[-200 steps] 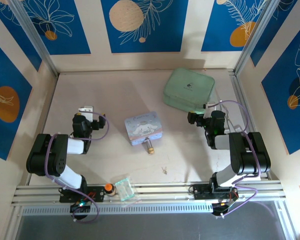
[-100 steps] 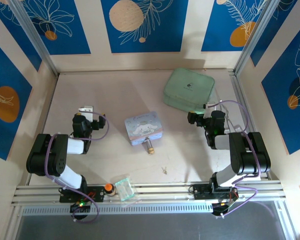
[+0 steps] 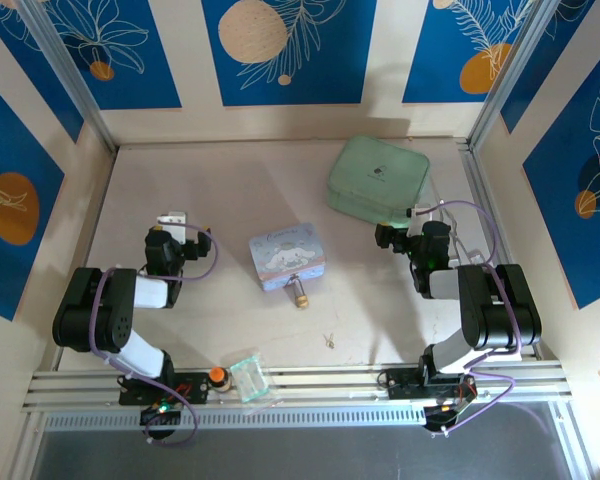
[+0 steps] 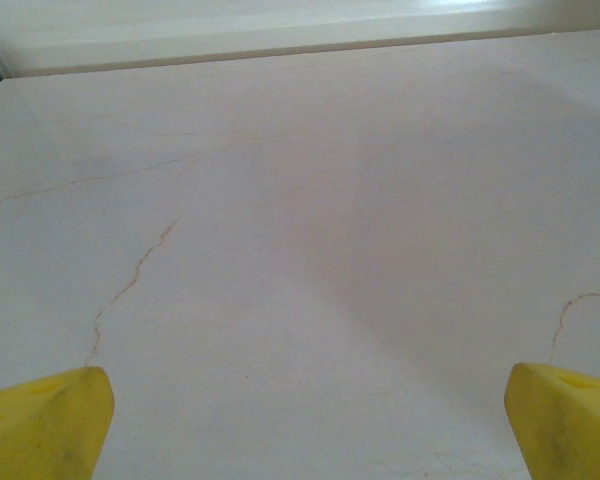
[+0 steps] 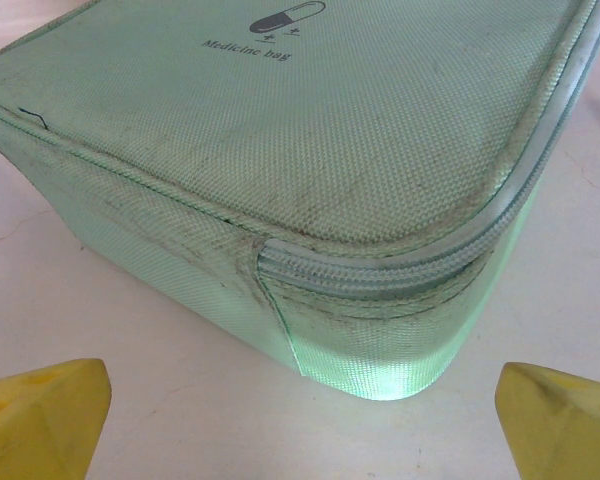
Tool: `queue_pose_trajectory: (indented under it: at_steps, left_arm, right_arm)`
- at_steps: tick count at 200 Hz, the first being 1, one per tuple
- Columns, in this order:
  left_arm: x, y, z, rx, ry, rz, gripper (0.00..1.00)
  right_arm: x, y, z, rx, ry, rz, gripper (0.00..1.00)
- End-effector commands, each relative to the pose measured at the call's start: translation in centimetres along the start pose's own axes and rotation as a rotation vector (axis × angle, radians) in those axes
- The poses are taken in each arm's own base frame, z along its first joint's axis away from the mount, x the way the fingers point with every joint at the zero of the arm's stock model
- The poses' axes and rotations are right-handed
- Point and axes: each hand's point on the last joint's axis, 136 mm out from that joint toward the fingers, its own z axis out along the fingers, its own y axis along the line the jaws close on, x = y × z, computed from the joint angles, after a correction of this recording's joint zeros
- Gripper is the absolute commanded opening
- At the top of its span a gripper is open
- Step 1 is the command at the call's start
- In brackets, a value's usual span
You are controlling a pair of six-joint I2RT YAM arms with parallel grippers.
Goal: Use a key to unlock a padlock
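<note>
The small brass padlock (image 3: 299,295) lies on the table against the front edge of the pale blue cartoon tin (image 3: 287,256). The thin pale key (image 3: 329,340) rests on the table a little nearer and to the right of it. My left gripper (image 3: 171,219) sits far left of the tin; in its wrist view the left gripper (image 4: 305,430) stands open over bare tabletop, yellow fingertips (image 4: 42,420) wide apart. My right gripper (image 3: 413,213) is open at the near corner of the green medicine bag (image 3: 378,180), with nothing between its fingertips (image 5: 565,420).
The green medicine bag (image 5: 310,150) stands just ahead of the right gripper (image 5: 302,420). An orange-capped small bottle (image 3: 218,376) and a clear little container (image 3: 247,376) sit on the front rail. Patterned walls close the table on three sides.
</note>
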Motion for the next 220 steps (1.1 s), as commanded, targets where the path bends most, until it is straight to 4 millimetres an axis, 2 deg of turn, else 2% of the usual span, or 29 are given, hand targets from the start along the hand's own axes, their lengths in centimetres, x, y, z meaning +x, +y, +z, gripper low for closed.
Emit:
queue_pose_trajectory:
  at_steps: [1,25,38,64,75,84,108,119,146,183,220]
  left_arm:
    - [-2.0,-0.9,-1.3,0.045,-0.073,0.029,1.00]
    - [-3.6,-1.2,-2.4,0.068,-0.075,0.041,1.00]
    - [-4.8,-0.6,-3.3,0.039,-0.089,0.015,1.00]
    - [-7.4,1.4,-5.1,-0.057,-0.042,-0.258,1.00]
    - [-7.9,1.4,-5.8,-0.054,-0.014,-0.367,1.00]
    - [-8.0,1.1,-6.3,-0.039,-0.004,-0.496,1.00]
    - [-7.9,-1.1,-7.5,0.089,0.037,-0.635,1.00]
    - [-7.3,-1.6,-8.0,0.098,0.106,-0.679,1.00]
    - [-6.4,-4.5,-9.3,0.209,0.220,-0.701,1.00]
    - [-4.8,-8.2,-11.0,0.275,0.359,-0.638,1.00]
    - [-3.3,-13.4,-13.1,0.367,0.449,-0.549,1.00]
  right_arm:
    - [-3.0,-0.1,-0.8,0.038,-0.052,-0.020,0.99]
    - [-4.8,1.3,-2.1,0.017,-0.051,-0.060,0.99]
    - [-5.5,1.8,-2.6,0.009,-0.037,-0.041,0.99]
    - [-6.2,1.7,-4.2,0.042,0.058,0.131,0.99]
    - [-6.1,1.5,-4.9,0.054,0.084,0.225,0.99]
    - [-6.0,2.5,-5.4,-0.011,0.106,0.268,0.99]
    - [-5.6,5.9,-6.7,-0.197,0.181,0.292,0.99]
    - [-4.9,6.6,-7.0,-0.203,0.237,0.307,0.99]
    - [-3.0,8.5,-8.1,-0.254,0.365,0.358,0.99]
    - [-0.3,11.0,-9.7,-0.273,0.500,0.319,0.99]
    - [2.9,14.0,-11.6,-0.311,0.606,0.251,0.99]
